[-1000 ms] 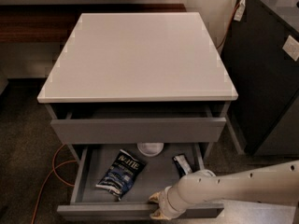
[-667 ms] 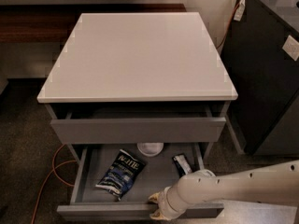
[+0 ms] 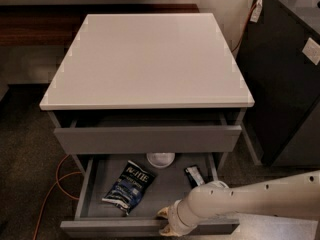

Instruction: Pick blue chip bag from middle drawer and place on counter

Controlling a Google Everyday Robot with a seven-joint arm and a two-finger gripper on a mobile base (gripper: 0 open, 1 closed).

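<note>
The bag (image 3: 128, 186) lies flat on the floor of the middle drawer (image 3: 89, 184), left of centre. Its top end with the white lettering points toward the back and its crumpled bottom end toward the front left. It is tilted a little, so its long side runs from back right to front left. It touches neither drawer wall.

The drawer stands open, well forward of the upper drawer (image 3: 147, 139), which is out only a little way and overhangs the back of the open one. A white bowl (image 3: 160, 159) sits at the back of the middle drawer, half hidden under the upper drawer front, just behind and to the right of the bag. A small black packet (image 3: 194, 176) lies to the right of the bowl, near the right wall and apart from the bag.

The gripper (image 3: 164, 222) is at the front edge of the middle drawer, right of the bag and near it but not touching it. It appears to sit against the drawer front, though the wrist covers most of it, and I cannot tell whether it is apart or closed. The white arm (image 3: 250, 199) reaches in from the lower right, crossing the drawer's front right corner.

Above both drawers the white counter (image 3: 147, 59) spreads wider than the drawer fronts. A dark cabinet (image 3: 285, 84) stands just to the right of the unit. An orange cable (image 3: 52, 189) loops over the carpet (image 3: 25, 159) on the left.
</note>
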